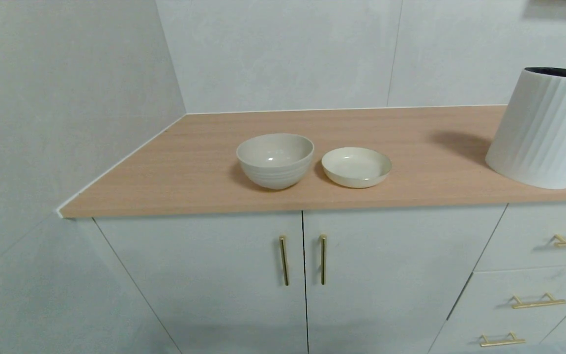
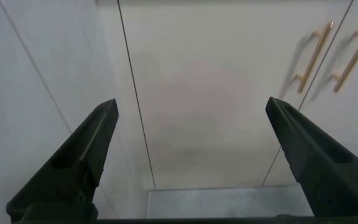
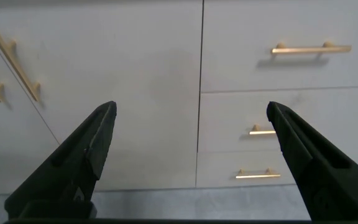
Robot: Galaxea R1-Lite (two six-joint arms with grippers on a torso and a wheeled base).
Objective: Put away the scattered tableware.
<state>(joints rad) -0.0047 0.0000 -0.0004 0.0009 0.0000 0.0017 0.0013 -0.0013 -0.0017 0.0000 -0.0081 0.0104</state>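
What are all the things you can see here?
Wooden countertop: one, light brown, across the head view.
Deep round bowl: one, pale grey, middle of the countertop.
Shallow round dish: one, cream, beside the bowl, on its right.
Tall ribbed container: one, white, countertop's right end.
Cabinet doors: two, white, gold handles, under the bowl.
Drawers: three, white, gold handles, lower right.
Left gripper: one, black, open, before the doors.
Right gripper: one, black, open, before the drawers.

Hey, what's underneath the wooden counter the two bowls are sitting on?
Under the counter are two closed cabinet doors with gold handles, and drawers to the right. Whatever is inside is hidden behind the closed fronts.
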